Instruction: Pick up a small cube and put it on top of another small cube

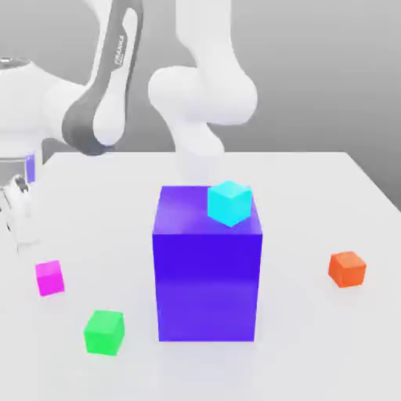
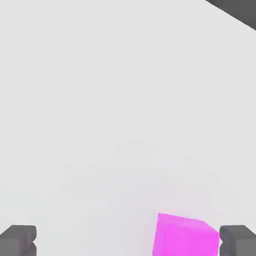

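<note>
Hand (image 2: pixel 127 240) stood wide open with nothing between its fingers; I could see both dark fingertips (image 2: pixel 18 239) in the hand view, and the pink cube (image 2: pixel 186 235) sat on the white bench (image 2: pixel 125 100) between them, close beside one fingertip and well off from the other, not yet centred. In the exterior view the hand (image 1: pixel 16 205) hung low at that view's left edge, just above and behind the pink cube (image 1: pixel 49 277).

I judged the cube to be light and rigid, with flat, plain faces that should take a squeeze without giving. Its smooth sides might slip if caught on an edge or corner, so I wanted the pads flat on two opposite faces, around mid-height, with the cube centred between them first.

Nearest the exterior camera sat the green cube (image 1: pixel 104 332), a likely base for the stack, close to the pink one. Behind it rose the big blue block (image 1: pixel 207 266) with a cyan cube (image 1: pixel 229 203) on its top. Off to that view's right lay the orange cube (image 1: pixel 347 269), well apart from the rest.
</note>
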You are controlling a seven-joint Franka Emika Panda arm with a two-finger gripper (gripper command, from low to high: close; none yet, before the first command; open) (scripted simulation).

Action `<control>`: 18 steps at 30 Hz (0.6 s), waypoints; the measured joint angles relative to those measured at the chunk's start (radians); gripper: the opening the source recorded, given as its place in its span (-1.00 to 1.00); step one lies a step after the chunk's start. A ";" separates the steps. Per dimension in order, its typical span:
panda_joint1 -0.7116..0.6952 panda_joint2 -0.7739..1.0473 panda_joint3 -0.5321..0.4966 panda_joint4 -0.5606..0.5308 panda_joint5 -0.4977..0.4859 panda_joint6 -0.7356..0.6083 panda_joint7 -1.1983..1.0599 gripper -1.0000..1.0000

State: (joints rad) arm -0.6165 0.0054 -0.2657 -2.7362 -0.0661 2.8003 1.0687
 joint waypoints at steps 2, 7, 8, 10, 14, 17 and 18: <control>-0.034 0.048 0.013 -0.025 0.087 0.032 -0.048 0.00; -0.120 0.218 0.130 -0.005 0.256 0.163 -0.164 0.00; -0.142 0.254 0.156 0.002 0.272 0.191 -0.177 0.00; -0.174 0.310 0.192 0.013 0.289 0.236 -0.193 -1.00; -0.174 0.310 0.192 0.013 0.287 0.236 -0.191 -1.00; -0.175 0.306 0.192 0.012 0.285 0.233 -0.188 -1.00; -0.165 0.280 0.180 0.007 0.274 0.213 -0.179 -1.00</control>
State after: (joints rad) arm -0.7816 0.2858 -0.0858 -2.7293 0.2079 3.0134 0.8896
